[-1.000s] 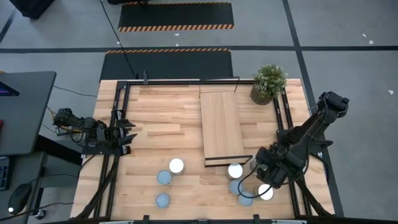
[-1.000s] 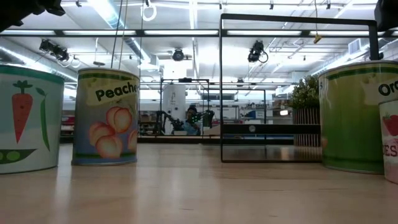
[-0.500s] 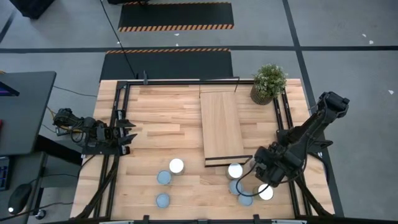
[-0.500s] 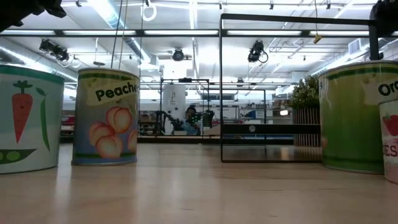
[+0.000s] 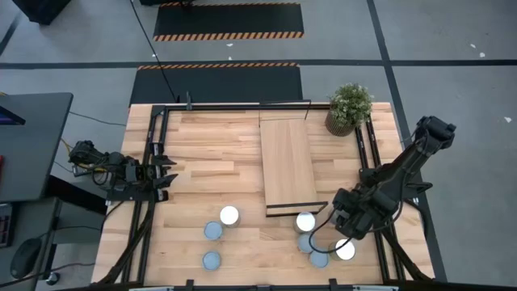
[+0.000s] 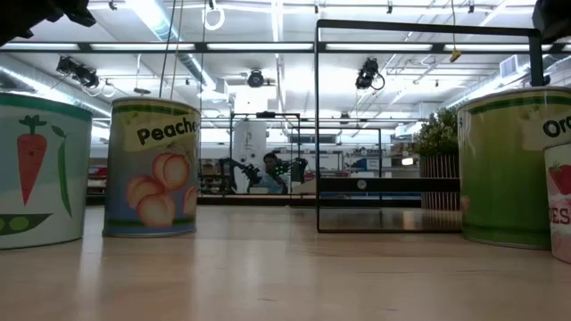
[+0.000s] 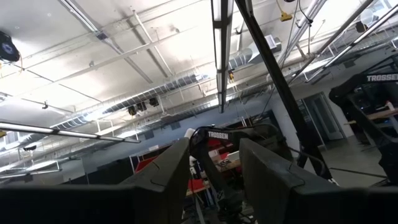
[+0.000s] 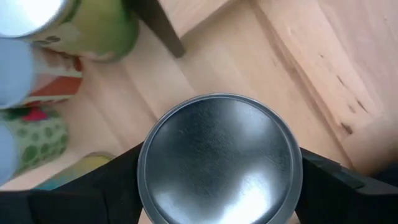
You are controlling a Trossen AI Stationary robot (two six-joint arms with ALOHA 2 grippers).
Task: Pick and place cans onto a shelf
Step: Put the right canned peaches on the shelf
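My right gripper (image 5: pixel 338 214) is at the near right of the table, beside the near end of the light-wood shelf (image 5: pixel 287 166), and is shut on a can with a round grey metal top (image 8: pixel 221 162). In the high view the gripper hides that can. Four cans (image 5: pixel 305 221) stand close by on the table, and three more (image 5: pixel 229 215) stand near the middle front. The low view shows a peach can (image 6: pixel 152 168) and a green can (image 6: pixel 508 165) standing on their bases. My left gripper (image 5: pixel 166 184) is open and empty at the table's left edge. My right gripper pinches the can's round wall just under the top rim (image 8: pixel 144 163) between its two fingers (image 8: pixel 121 183), one on each side. The fingers come from above, slanting down. The can stands upright in the hold, and its own top hides its base.
A potted green plant (image 5: pixel 349 107) stands at the far right corner. The shelf's black wire frame (image 6: pixel 428 25) rises over the board, and one dark leg (image 8: pixel 158 25) shows close to the held can. A person (image 6: pixel 270 169) sits in the room beyond.
My right gripper has gone up a little and slightly toward the table's far edge, and has just shut on the can.
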